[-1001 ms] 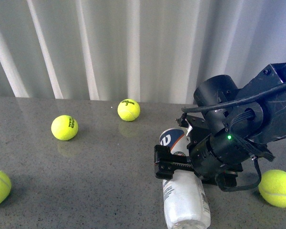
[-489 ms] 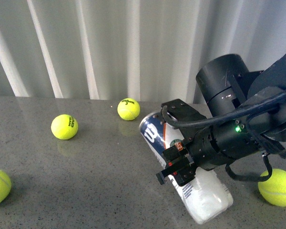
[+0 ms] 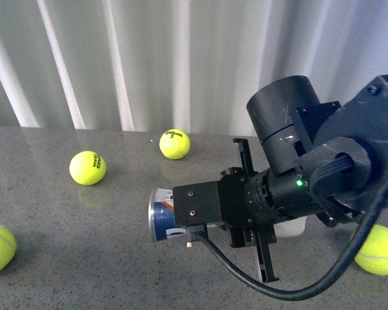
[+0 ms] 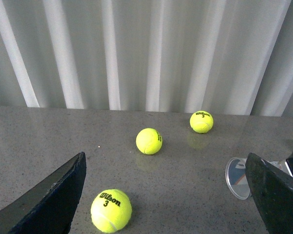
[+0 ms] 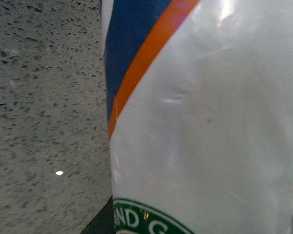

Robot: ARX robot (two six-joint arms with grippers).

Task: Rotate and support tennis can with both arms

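**We hold the can level in one gripper; the other is not yet on it.**

Our right gripper (image 3: 253, 212) is clamped across the middle of the tennis can (image 3: 163, 221). The can lies level over the right half of the bench (image 3: 84, 258), nearer the front edge, with one end toward the left edge. We cannot tell whether it touches the bench. Our left gripper (image 4: 164, 163) is spread wide, well apart from the can and holding nothing. With one grip on a smooth, thin wall, we judge the can could twist or slide out as it is turned, or dent if squeezed harder. The left gripper, coming in at the free end, might push it askew.
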